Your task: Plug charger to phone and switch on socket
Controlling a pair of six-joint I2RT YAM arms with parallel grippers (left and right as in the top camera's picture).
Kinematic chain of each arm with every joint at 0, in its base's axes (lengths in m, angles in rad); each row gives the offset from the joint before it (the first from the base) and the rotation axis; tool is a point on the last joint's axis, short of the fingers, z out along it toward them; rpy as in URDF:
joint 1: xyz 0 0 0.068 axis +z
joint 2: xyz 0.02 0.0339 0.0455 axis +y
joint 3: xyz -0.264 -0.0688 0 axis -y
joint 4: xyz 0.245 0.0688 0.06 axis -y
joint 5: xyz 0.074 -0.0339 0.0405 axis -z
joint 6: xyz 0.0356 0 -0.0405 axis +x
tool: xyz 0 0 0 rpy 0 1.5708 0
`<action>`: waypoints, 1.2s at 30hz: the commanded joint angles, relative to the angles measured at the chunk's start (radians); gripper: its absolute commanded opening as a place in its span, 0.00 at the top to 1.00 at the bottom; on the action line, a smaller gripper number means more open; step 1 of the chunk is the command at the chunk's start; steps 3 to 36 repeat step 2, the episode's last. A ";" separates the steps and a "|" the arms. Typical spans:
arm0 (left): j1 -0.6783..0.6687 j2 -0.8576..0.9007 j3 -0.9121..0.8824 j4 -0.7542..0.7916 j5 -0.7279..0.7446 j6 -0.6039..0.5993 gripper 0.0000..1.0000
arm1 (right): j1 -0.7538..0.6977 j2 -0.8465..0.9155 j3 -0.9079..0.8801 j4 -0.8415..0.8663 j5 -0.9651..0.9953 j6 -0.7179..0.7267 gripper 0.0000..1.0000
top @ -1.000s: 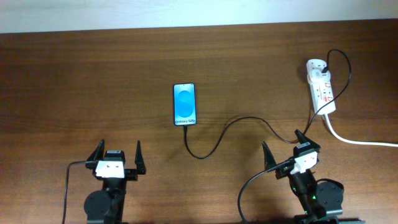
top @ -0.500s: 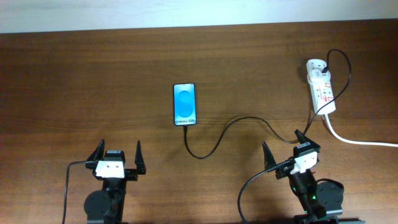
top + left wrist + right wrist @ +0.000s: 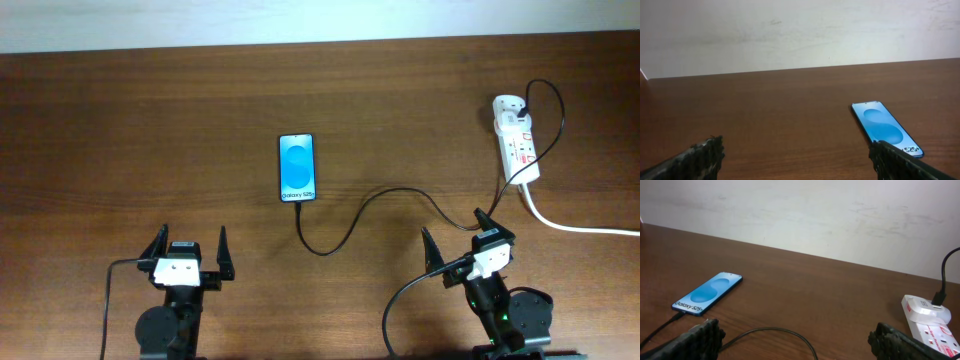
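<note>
The phone (image 3: 297,167) lies flat mid-table, blue screen up; it also shows in the left wrist view (image 3: 885,127) and the right wrist view (image 3: 707,294). The thin black charger cable (image 3: 345,235) meets the phone's near edge, loops right in front of my right gripper and runs to the white socket strip (image 3: 518,143) at far right, ending in a black plug at the strip's far end. The cable (image 3: 775,330) and the socket (image 3: 930,320) show in the right wrist view. My left gripper (image 3: 191,242) (image 3: 800,160) and right gripper (image 3: 452,230) (image 3: 797,340) are open and empty near the front edge.
A thick white cord (image 3: 580,227) leaves the socket strip toward the right edge of the table. A pale wall runs along the table's far edge. Bare brown wood lies between the grippers and the phone.
</note>
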 commanded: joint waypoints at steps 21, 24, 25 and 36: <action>0.007 -0.010 -0.004 -0.005 -0.004 0.016 0.01 | 0.008 -0.008 -0.007 -0.003 0.002 0.007 0.02; 0.007 -0.010 -0.004 -0.005 -0.004 0.016 0.01 | 0.008 -0.008 -0.007 -0.003 0.002 0.007 0.02; 0.007 -0.010 -0.004 -0.005 -0.004 0.016 0.01 | 0.008 -0.008 -0.007 -0.003 0.002 0.007 0.02; 0.007 -0.010 -0.004 -0.005 -0.004 0.016 0.01 | 0.008 -0.008 -0.007 -0.003 0.002 0.007 0.02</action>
